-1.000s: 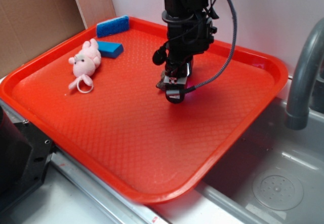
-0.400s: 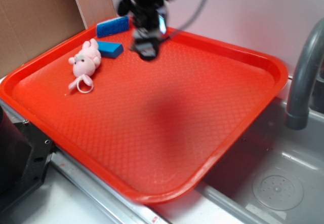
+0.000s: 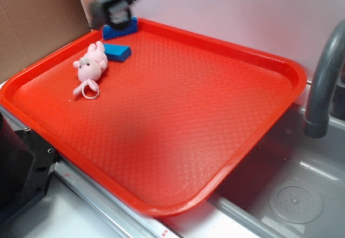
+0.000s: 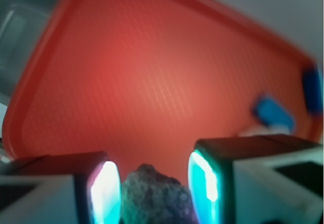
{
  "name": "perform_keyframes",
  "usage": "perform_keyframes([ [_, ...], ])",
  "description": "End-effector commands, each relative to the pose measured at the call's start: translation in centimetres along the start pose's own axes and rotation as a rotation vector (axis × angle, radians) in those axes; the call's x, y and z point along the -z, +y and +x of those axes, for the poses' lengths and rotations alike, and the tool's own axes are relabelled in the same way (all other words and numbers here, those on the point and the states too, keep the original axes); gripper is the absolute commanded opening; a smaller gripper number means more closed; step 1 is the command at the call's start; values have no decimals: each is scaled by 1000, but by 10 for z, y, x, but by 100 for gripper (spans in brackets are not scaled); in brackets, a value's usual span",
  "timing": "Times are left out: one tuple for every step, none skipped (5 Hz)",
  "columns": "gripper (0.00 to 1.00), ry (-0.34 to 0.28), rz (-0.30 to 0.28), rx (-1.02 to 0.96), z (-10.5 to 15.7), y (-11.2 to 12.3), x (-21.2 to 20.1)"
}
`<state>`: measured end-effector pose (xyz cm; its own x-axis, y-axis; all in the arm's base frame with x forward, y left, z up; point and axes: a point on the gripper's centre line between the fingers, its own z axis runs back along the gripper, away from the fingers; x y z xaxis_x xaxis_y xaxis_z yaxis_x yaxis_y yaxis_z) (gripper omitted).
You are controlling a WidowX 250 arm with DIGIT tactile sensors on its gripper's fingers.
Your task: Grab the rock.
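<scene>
— Gripper (image 4: pixel 154 191) first: what does it have?

— From the wrist view, the rock (image 4: pixel 154 196) sits between the two glowing pads (image 4: pixel 107 191), the jaws drawn in to about the stone's own width. It looks pinched on both sides, though the picture is blurred and cuts off the stone's lower part, so I judge it held rather than see firm contact.

— And where is that over the tray?

— In the exterior view the gripper (image 3: pixel 114 9) hangs high above the far left corner of the red tray (image 3: pixel 259 130), just over the blue sponge block (image 3: pixel 119 29) leaning at the rim. A second blue block (image 3: pixel 117 51) and the pink plush toy (image 3: pixel 90 65) lie just nearer. No rock lies anywhere on the tray surface, which fits it being up in the jaws.

— Which way does the rock lie from the claw, then?

— Directly between the fingers, centred. Its long axis I cannot tell; only the lumpy top shows. I would say the grab is essentially done, and any next move depends only on the squeeze holding.
</scene>
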<state>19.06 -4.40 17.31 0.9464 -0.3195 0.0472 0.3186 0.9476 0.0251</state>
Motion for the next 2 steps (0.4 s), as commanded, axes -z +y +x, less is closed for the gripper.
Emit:
perform_keyframes([
  [0, 36, 32, -472, -12, -13, -28],
  [0, 37, 44, -543, -11, -13, -30],
])
